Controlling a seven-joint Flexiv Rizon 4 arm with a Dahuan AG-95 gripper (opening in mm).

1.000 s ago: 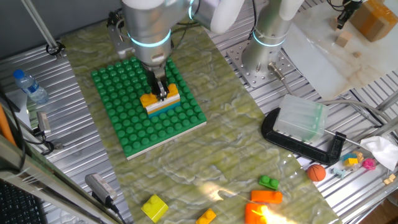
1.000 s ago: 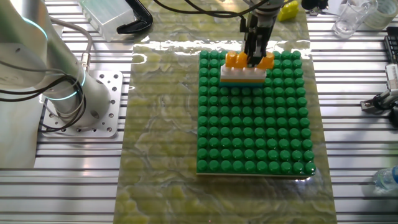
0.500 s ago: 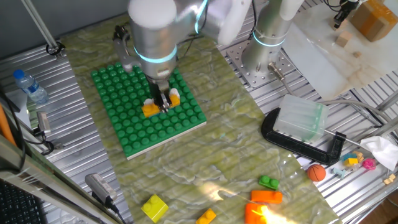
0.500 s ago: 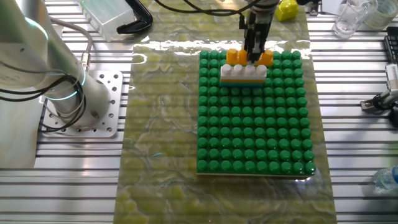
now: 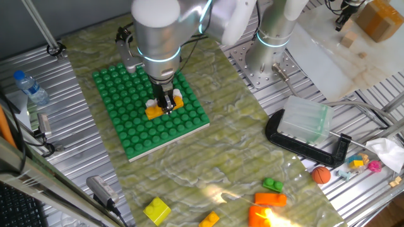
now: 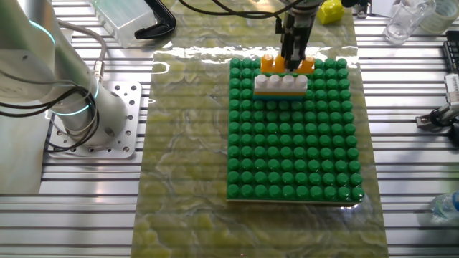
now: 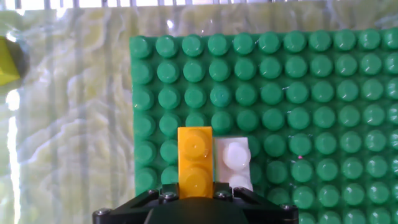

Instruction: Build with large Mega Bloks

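A big green studded baseplate point(image 5: 136, 120) is lying on the marbled yellow-green mat point(image 5: 208, 157), and the silver arm point(image 5: 158, 31) is reaching down over it from above. The gripper point(image 5: 166, 104) is standing upright over the baseplate with its fingers pinched narrow around the yellow-orange brick point(image 7: 195, 163), which is held in the air above the studs near one edge of the plate. Right beside that brick, with a narrow gap between them, a white brick point(image 6: 281, 84) is sitting on the same plate; from the hand view the two are running parallel, the white one point(image 7: 233, 163) just to the right of the orange. In the other fixed view the gripper point(image 6: 292, 57) is coming straight down between the orange studs, just behind the white bar. Off the plate, well apart near the front of the mat, loose pieces are lying: an orange brick point(image 5: 269, 199), a small green brick point(image 5: 273, 185) just behind it, a yellow brick point(image 5: 156, 210) and another small yellow-orange piece point(image 5: 209, 219). A black clamp point(image 5: 303, 142) is gripping a clear plastic box point(image 5: 306, 120) off to the side, and a water bottle point(image 5: 30, 88) is lying on the slatted table point(image 5: 69, 189).
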